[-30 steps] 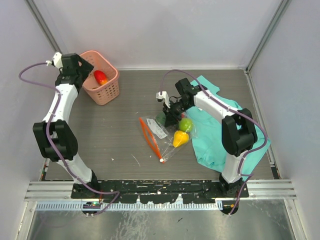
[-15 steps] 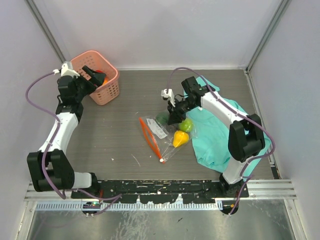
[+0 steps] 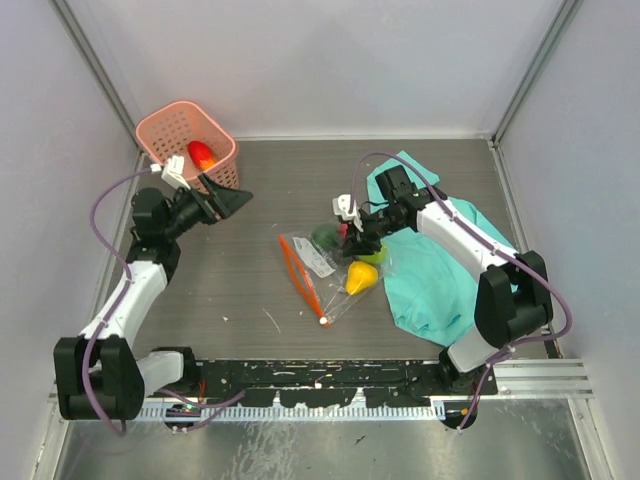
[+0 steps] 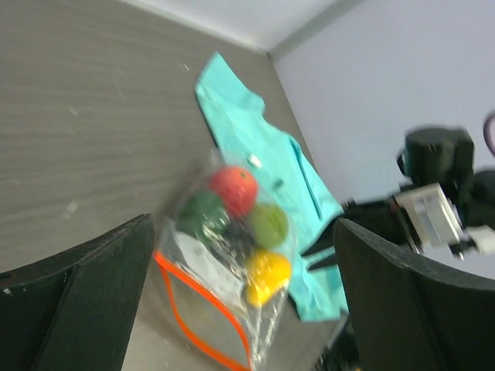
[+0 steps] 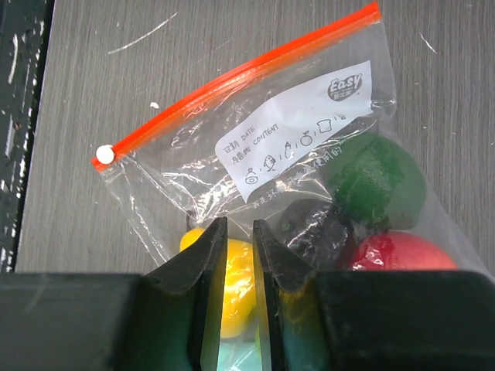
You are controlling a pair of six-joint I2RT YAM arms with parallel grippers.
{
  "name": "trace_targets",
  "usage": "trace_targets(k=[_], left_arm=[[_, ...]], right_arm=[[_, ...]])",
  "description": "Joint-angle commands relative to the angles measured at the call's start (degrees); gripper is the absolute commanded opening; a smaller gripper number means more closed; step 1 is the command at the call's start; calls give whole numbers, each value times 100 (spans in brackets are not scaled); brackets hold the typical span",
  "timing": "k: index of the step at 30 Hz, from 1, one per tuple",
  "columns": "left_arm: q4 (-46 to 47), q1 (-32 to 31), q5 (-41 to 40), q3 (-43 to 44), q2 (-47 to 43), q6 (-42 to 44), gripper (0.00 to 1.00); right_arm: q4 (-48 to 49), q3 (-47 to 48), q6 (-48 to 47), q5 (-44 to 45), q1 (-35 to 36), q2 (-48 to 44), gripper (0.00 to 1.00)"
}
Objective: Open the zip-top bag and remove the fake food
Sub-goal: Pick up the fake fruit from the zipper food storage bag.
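The zip-top bag (image 3: 318, 268) lies at mid-table, its red-orange zip strip (image 3: 297, 272) spread in a loop and its white slider (image 5: 104, 154) at the near end. Inside is fake food: a yellow piece (image 3: 360, 277), a light green one (image 3: 373, 254), a dark green one (image 5: 375, 182), a red one (image 5: 394, 251) and a dark one (image 5: 309, 228). My right gripper (image 5: 240, 228) sits over the bag's closed end with its jaws almost together, holding nothing. My left gripper (image 3: 228, 200) is wide open and empty, left of the bag, which shows between its fingers (image 4: 100, 270).
A pink basket (image 3: 165, 128) at the back left holds a red-orange fruit (image 3: 201, 153). A teal cloth (image 3: 440, 270) lies crumpled on the right, under the right arm and touching the bag's far side. Grey walls close in the table.
My left arm has swung away from the pink basket and moved across toward the table's middle, now pointing at the bag. My right gripper stayed at the bag; its arm shifted slightly right.
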Motion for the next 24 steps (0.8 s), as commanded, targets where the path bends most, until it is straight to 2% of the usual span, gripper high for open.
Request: trace_targets(k=[1, 8, 14, 17, 24], left_arm=[[282, -637, 216, -604, -725, 325, 100], [335, -1734, -396, -1804, -1797, 831, 100], [578, -1922, -725, -2810, -2547, 742, 98], [787, -2013, -938, -3104, -2655, 635, 97], [791, -2438, -1161, -3172, -2489, 706, 95]], right_arm=[[275, -256, -866, -153, -14, -383, 26], [271, -366, -1229, -177, -105, -363, 26], [262, -372, -1269, -239, -143, -341, 26], [230, -381, -1305, -309, -145, -324, 26], [208, -336, -1327, -190, -199, -235, 26]])
